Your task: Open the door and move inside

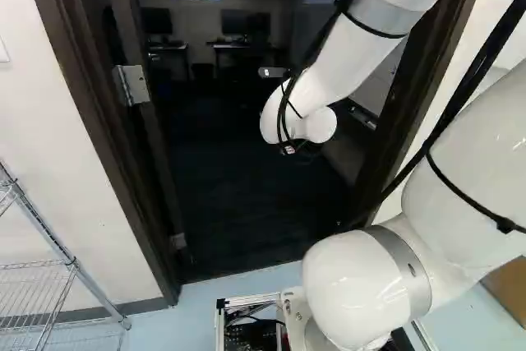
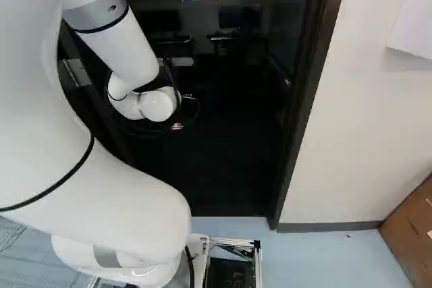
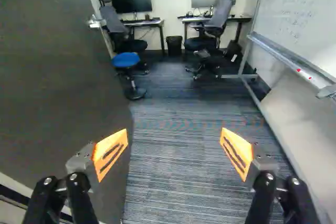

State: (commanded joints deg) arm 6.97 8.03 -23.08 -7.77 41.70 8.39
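The dark door [image 3: 58, 72] stands swung inward in the wrist view, beside one finger, its handle [image 3: 97, 23] at the far edge. A metal hinge [image 1: 131, 85] shows on the left side of the dark doorway frame [image 1: 90, 104] in the left base view. My arm's white wrist [image 1: 304, 117] reaches through the doorway; it hides the gripper's fingertips in both base views. In the wrist view the gripper [image 3: 174, 153] is open, its orange pads wide apart with nothing between them. Beyond them lies the room's dark carpet [image 3: 178, 129].
Ahead are a blue stool [image 3: 126, 60], office chairs [image 3: 212, 22], desks [image 3: 144, 22] and a bin [image 3: 174, 44]. A whiteboard on a stand [image 3: 294, 19] lines the side opposite the door. Outside are a wire rack [image 1: 49, 285] and a cardboard box [image 2: 412, 234].
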